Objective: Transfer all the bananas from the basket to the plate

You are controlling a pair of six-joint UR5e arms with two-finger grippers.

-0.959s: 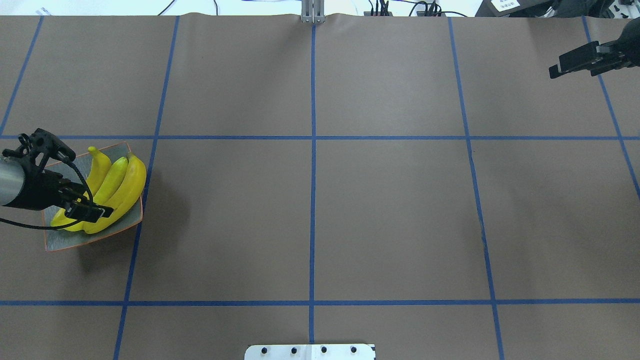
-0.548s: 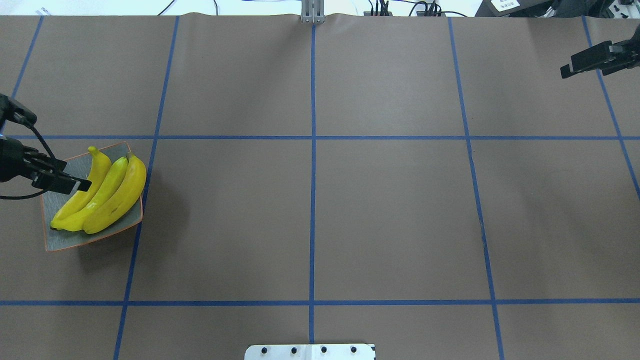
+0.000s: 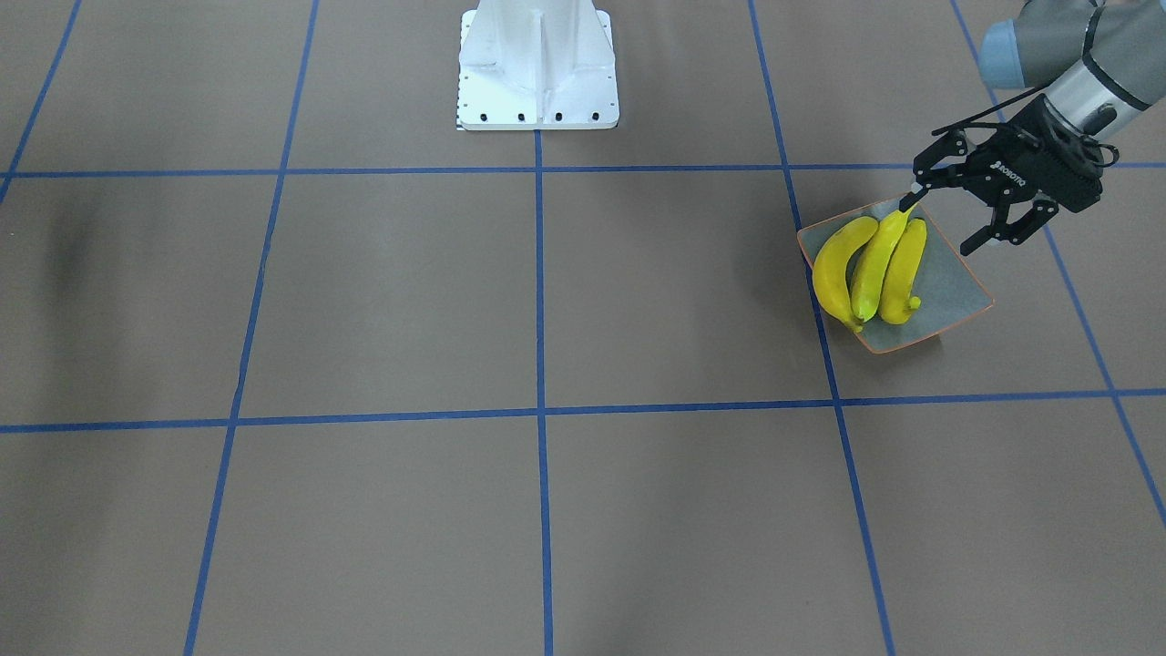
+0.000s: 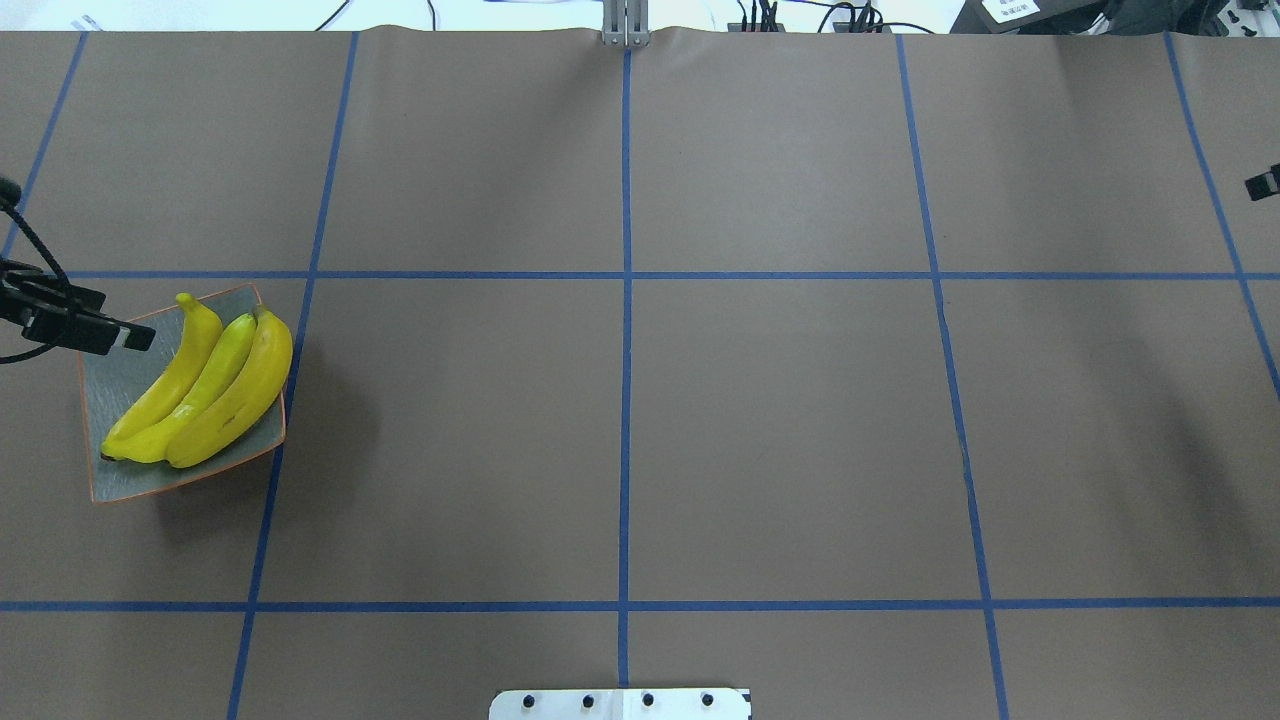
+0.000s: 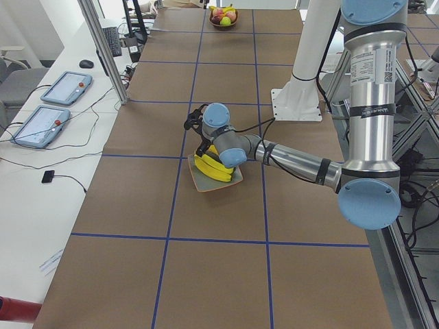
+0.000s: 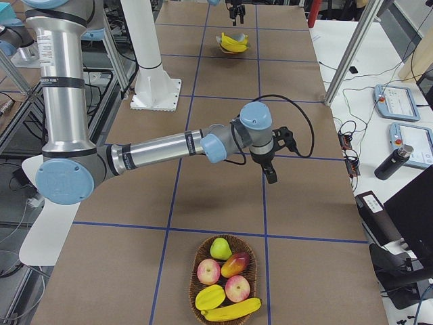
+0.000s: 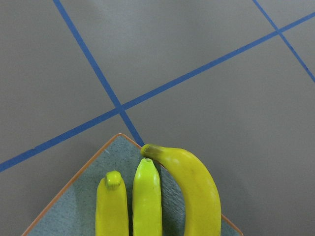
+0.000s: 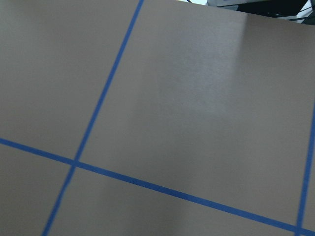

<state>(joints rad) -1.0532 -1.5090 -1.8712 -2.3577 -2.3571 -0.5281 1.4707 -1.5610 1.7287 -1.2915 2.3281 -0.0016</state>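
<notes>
Bench: a brown bench [image 4: 780, 420] with blue tape lines.
Plate: the plate [image 4: 130, 478] sits at the left of the top view.
Bananas: three bananas [image 4: 215, 385] lie side by side on the plate, touching.
Basket: the basket [image 6: 191, 277] is at the bottom of the right side view, well apart from the plate.
Last banana: the last banana [image 6: 233, 310] lies in the basket with other fruit.
Left hand: the left hand [image 3: 940, 223] is at the upper right of the front view. It is spread wide and holds nothing, by the plate's corner.
Right hand: the right hand [image 6: 270, 177] hangs over bare bench near the basket. It is spread wide.
Done: three of the four bananas, I think.
Left to do: pick up the last banana and carry it to the plate.
</notes>
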